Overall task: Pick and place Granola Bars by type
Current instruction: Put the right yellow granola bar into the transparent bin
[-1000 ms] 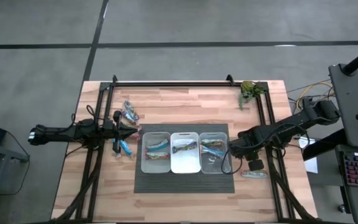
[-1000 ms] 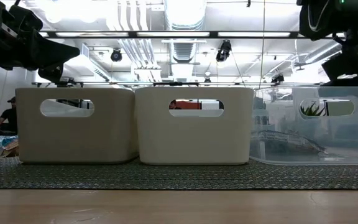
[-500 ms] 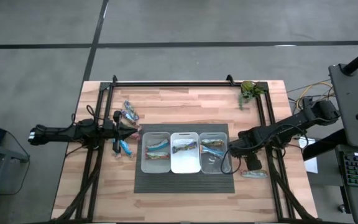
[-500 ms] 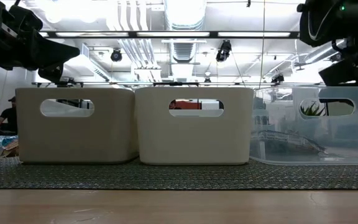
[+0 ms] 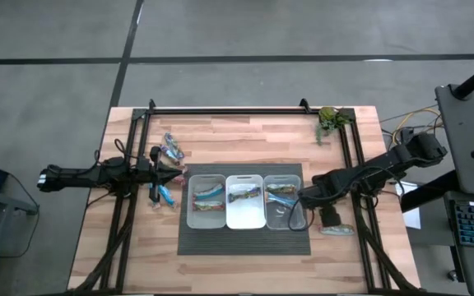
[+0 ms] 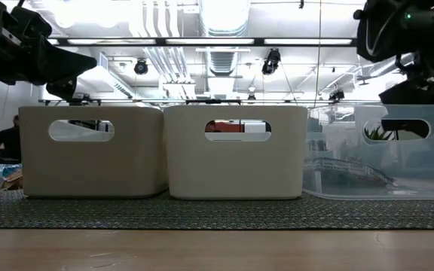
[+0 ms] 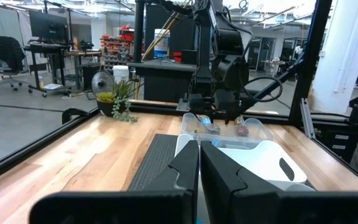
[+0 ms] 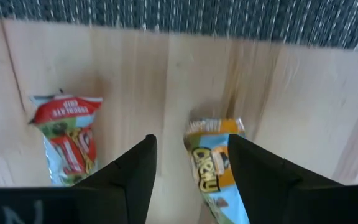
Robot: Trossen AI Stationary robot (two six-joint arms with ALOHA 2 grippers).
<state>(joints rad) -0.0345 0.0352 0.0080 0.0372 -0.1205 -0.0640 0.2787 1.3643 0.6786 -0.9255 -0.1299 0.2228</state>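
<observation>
Granola Bars (image 8: 219, 165) lie on the wood beside the mat (image 8: 229, 18); right gripper (image 8: 190, 168) spread above, left gripper (image 7: 199, 163) together.

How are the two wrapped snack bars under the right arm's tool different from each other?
The red-marked bar has a red and silvery wrapper; the blue bar is blue with an orange band. The red-marked bar lies outside the open right tool, while the blue bar sits between its fingers. Both lie flat on the wooden table, unheld.

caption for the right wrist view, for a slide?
Open right gripper above two granola bars on the wood: a red-labelled bar and a blue-orange bar.
</observation>
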